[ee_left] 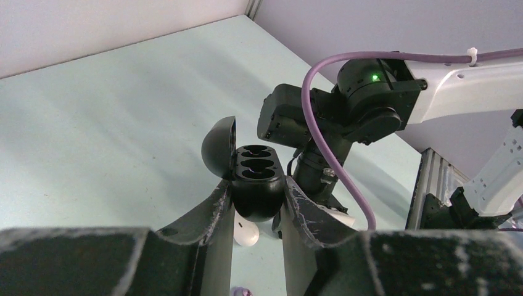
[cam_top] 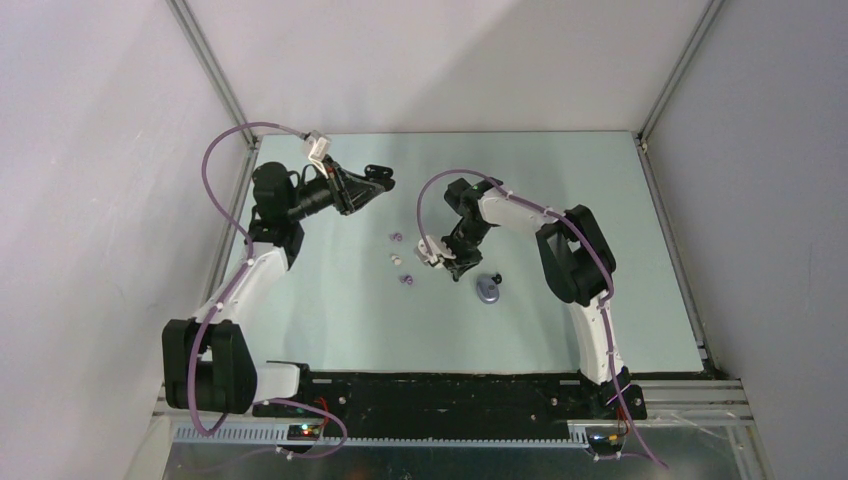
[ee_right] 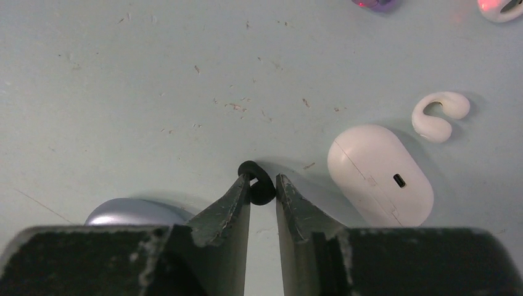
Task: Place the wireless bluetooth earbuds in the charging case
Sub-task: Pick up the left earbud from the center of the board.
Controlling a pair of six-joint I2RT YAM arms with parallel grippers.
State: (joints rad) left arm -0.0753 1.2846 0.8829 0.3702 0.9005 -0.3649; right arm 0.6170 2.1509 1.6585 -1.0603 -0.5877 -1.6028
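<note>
Black plastic filled both pincers. The left pincer [ee_left: 257, 190] was raised above the counter [ee_left: 111, 123] and was closed firmly on the black charging case [ee_left: 255, 206], with one finger pressed on each side of its rounded body. The lid [ee_left: 219, 148] of this case stood open to one side, so the moulded sockets inside faced the camera.

The right pincer [ee_right: 264, 185] was low at the counter, its jaws only a little apart, just wide enough for the black earbud [ee_right: 261, 191] pinched between the two fingertips. The small loop of the bud curled over the tip of one finger. Whether the bud was lifted or lay on the surface, I could not tell.

Near this pincer, on one side, lay a closed white case [ee_right: 379, 176] with its charging port turned upward, and just beyond it a curved white earbud [ee_right: 440, 114]. On the other side, close against the finger, a lilac case [ee_right: 132, 213] was partly hidden. Farther off — at the edge of the view — lay a purple earbud [ee_right: 376, 3].
</note>
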